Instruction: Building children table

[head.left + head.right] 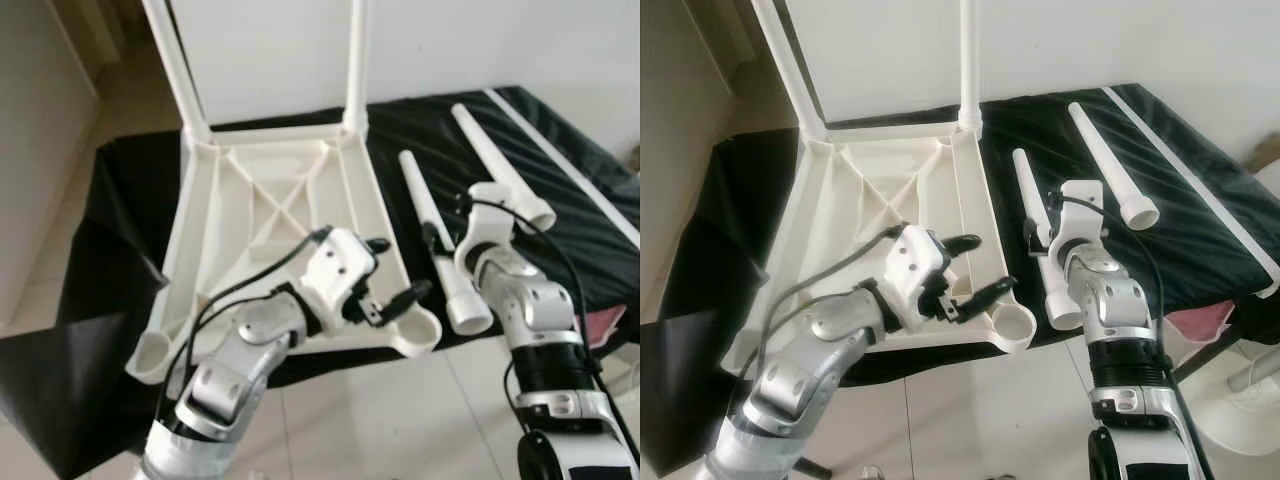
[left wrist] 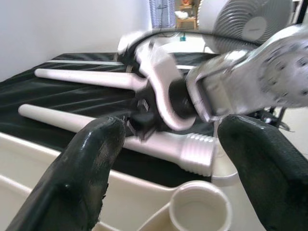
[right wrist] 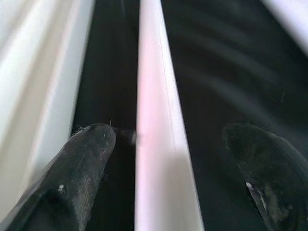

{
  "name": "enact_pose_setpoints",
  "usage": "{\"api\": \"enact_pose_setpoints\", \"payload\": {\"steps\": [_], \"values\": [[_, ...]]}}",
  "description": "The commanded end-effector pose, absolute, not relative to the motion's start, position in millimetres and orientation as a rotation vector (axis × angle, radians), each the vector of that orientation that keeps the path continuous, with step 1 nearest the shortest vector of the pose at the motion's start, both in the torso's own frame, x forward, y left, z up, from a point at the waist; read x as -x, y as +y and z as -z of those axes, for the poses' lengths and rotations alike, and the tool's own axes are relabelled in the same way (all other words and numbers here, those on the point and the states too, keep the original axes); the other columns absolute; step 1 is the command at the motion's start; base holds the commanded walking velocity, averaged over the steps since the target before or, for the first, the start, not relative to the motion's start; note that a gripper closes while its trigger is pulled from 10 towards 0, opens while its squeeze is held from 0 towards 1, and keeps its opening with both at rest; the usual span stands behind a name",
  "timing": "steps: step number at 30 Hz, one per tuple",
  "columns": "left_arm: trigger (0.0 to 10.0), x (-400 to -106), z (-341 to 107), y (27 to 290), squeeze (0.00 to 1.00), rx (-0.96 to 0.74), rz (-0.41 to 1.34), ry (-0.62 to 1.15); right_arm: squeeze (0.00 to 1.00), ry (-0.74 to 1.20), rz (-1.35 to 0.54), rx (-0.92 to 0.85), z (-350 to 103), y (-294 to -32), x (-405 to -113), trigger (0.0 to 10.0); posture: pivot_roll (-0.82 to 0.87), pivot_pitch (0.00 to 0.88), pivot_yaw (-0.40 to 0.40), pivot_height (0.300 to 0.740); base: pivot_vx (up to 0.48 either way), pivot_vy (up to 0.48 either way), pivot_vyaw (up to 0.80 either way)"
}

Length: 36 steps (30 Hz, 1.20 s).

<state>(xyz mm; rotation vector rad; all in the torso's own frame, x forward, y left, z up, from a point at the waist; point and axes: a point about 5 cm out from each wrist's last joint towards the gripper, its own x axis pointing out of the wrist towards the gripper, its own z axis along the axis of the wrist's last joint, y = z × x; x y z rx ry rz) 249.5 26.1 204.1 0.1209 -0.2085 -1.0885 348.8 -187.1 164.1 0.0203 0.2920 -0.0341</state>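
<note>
I have the right gripper (image 3: 168,144) spread wide astride the nearer loose leg (image 1: 435,240), gripping nothing; that leg lies on the black cloth (image 1: 560,200) just beside the upturned tabletop (image 1: 280,220), which carries 2 legs. The left gripper (image 1: 395,270), open and empty, hovers by the near corner socket (image 1: 415,335). I judge the close should be centred and low on the leg, near its threaded end.

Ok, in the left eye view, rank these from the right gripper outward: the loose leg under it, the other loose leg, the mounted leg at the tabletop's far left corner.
1. Near loose leg, directly under the right gripper.
2. Other loose leg, lying to its right on the black cloth.
3. Mounted leg, upright at the tabletop's far left corner.
</note>
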Motion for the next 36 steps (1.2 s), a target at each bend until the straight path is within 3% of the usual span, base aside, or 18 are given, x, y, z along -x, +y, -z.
{"api": "enact_pose_setpoints", "payload": {"steps": [1, 20, 36], "values": [[10.0, -248, -202, 28, 0.00, -0.119, 1.097, -0.189, 0.00, 0.338, 0.053, -0.062, -157, -188, -348, 10.0, 0.01, 0.018, 0.001, 0.740, 0.000, 0.000, 0.00], [10.0, -246, -201, 32, 0.00, -0.137, 1.065, -0.170, 0.00, 0.472, 0.038, -0.223, -153, -174, -359, 10.0, 0.03, 0.045, -0.002, 0.740, 0.000, 0.000, 0.00], [10.0, -244, -205, 38, 0.00, -0.096, 0.999, -0.164, 0.00, 0.770, 0.053, -0.242, -164, -186, -353, 10.0, 0.05, 0.098, -0.044, 0.740, 0.000, 0.000, 0.00]]}}
